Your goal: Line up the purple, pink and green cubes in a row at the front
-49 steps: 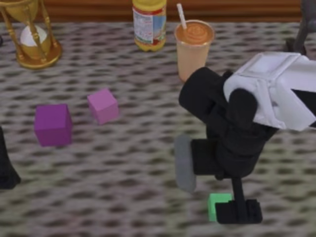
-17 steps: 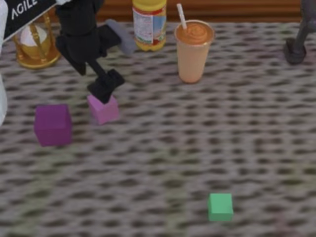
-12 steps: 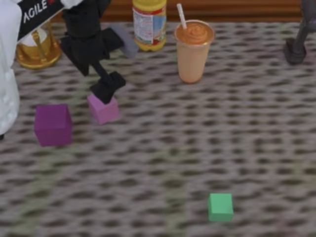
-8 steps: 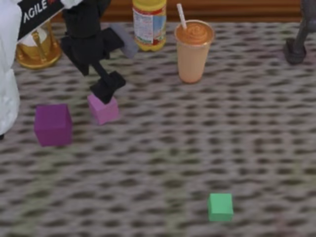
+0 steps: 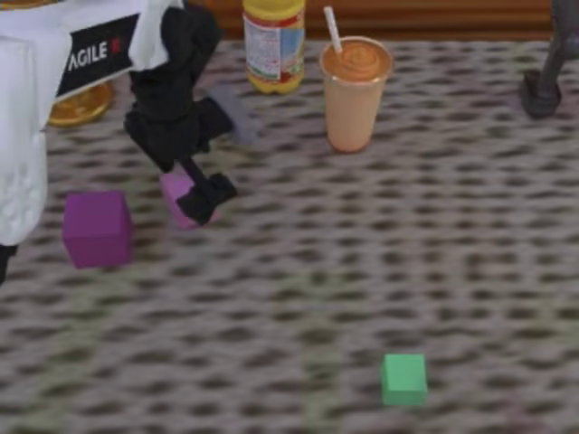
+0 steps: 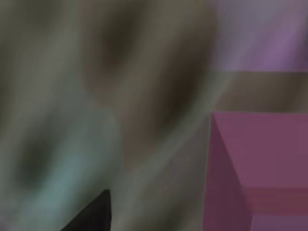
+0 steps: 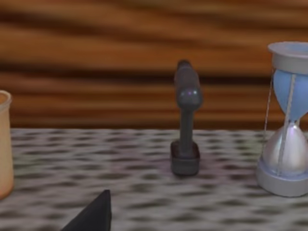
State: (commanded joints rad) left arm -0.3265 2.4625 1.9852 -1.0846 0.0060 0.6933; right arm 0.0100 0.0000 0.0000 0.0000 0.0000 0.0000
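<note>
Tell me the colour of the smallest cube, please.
Mint green; the top view shows it best.

Pink cube (image 5: 177,193) half hidden beneath left claw (image 5: 210,197); golden hourglass mostly behind the arm.

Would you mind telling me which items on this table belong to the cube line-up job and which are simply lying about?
Part of the job:
- purple cube
- pink cube, with the left tool down at it
- green cube, alone near the front

Just lying about:
- yellow bottle
- orange drink cup
- gold hourglass
- silver hourglass
- dark grey hand tool
</note>
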